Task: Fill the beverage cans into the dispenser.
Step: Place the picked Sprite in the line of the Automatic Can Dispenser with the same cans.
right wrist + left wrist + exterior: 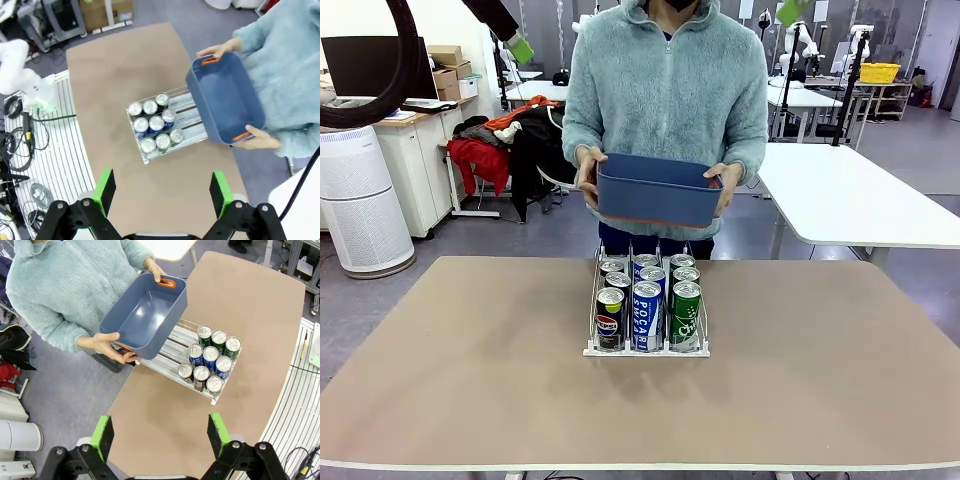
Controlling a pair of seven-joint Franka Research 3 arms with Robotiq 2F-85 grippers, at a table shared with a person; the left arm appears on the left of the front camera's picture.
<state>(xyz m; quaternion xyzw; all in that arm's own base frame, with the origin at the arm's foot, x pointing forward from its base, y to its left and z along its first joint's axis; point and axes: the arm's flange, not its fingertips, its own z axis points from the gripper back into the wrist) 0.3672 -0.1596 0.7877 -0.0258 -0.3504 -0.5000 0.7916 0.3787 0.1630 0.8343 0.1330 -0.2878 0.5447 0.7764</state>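
Front view: a wide tan table (470, 370) spans the picture, and a person in a fluffy pale teal zip-up fleece (665, 90) stands at its far edge, facing the camera. The person holds a dark blue rectangular bin (658, 190) in both hands at waist level, above and behind the table's far side; in the left wrist view the bin's inside looks bare, with orange handles at its two ends, and the person's hands grip those ends.

On the table, near the middle and close to the far edge, sits the dispenser (647, 348), a low clear-and-white rack with three narrow lanes. Nine beverage cans (647, 300) stand upright in it, three per lane, packed toward the end nearer the robot. From the front, the picture-left lane holds black Pepsi cans (610, 318), the middle lane blue-and-white Pocari Sweat cans (647, 315), and the picture-right lane green cans (686, 315). The far part of the rack, under the bin, shows bare rails.

Left wrist view: the left gripper (160, 432) hangs high above the table with its green-padded fingers spread wide, holding nothing.

Right wrist view: the right gripper (162, 190) is likewise high over the table, fingers wide apart and holding nothing.
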